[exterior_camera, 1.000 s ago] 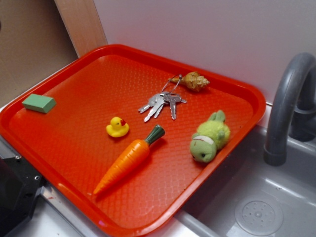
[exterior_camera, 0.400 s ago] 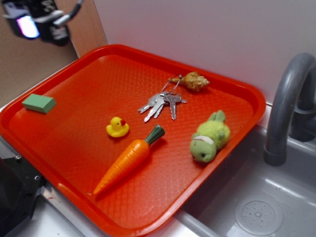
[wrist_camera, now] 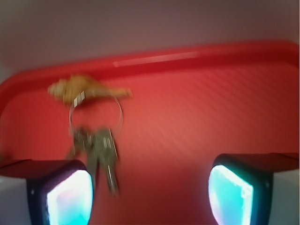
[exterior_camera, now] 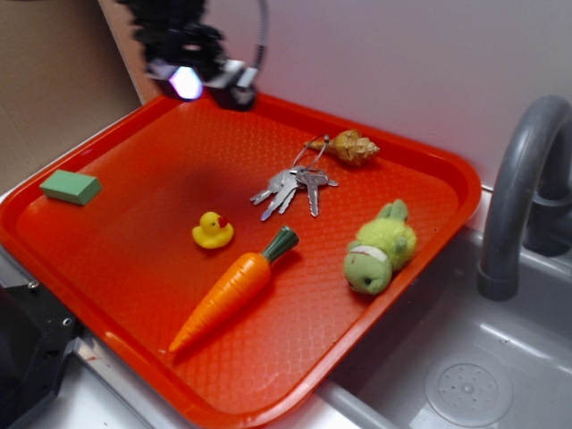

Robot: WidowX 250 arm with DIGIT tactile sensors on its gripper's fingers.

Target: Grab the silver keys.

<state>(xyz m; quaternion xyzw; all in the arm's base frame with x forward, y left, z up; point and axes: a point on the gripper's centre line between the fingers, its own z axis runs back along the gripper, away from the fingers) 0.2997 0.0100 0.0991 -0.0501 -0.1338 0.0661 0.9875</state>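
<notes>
White wall is backing a red tray (exterior_camera: 134, 250) beside a grey sink (exterior_camera: 465, 375), and I am hovering my gripper (exterior_camera: 201, 76) over the tray's far rim with the jaws spread wide and empty. Using the seashell (exterior_camera: 353, 147) as landmark, the silver keys (exterior_camera: 290, 188) are lying just in front of it, ringed to it, blades fanning toward the tray's middle. From my wrist view they are sitting ahead and left of centre (wrist_camera: 96, 150), so I am judging a leftward shift is needed.

Toy kitchen: grey sink (exterior_camera: 465, 375), faucet (exterior_camera: 523, 179), red tray (exterior_camera: 134, 241).
</notes>
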